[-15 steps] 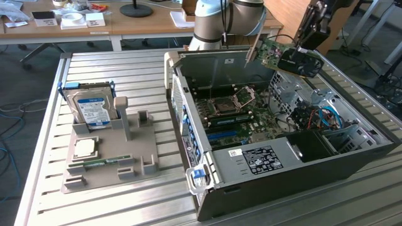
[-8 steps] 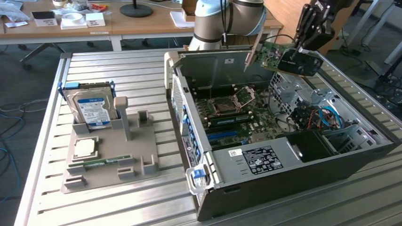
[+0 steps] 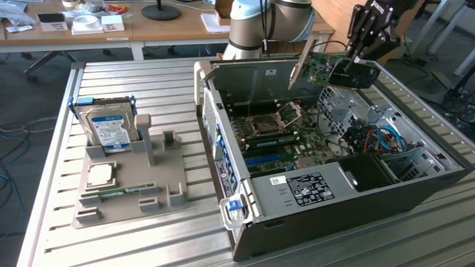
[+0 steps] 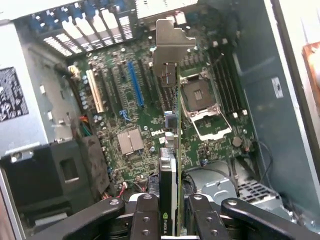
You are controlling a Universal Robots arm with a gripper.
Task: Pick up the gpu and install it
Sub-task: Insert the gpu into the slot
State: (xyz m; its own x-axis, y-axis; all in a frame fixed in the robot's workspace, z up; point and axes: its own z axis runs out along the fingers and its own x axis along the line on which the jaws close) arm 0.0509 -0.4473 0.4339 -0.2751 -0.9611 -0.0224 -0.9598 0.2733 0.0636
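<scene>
The jaws are clamped on the gpu (image 3: 321,65), holding it on edge above the open computer case (image 3: 334,217), at one o'clock from the motherboard (image 3: 276,142).

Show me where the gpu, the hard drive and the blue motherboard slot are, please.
gpu (image 3: 317,65): exterior view, on its green board.
hard drive (image 3: 110,130): exterior view, on its blue-white label.
blue motherboard slot (image 4: 135,85): wrist view, on its middle.

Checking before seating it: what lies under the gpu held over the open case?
Under the gpu, held edge-on by the gripper, lies the green motherboard: a blue slot on one side, the open CPU socket on the other. The card covers the strip directly beneath.
</scene>
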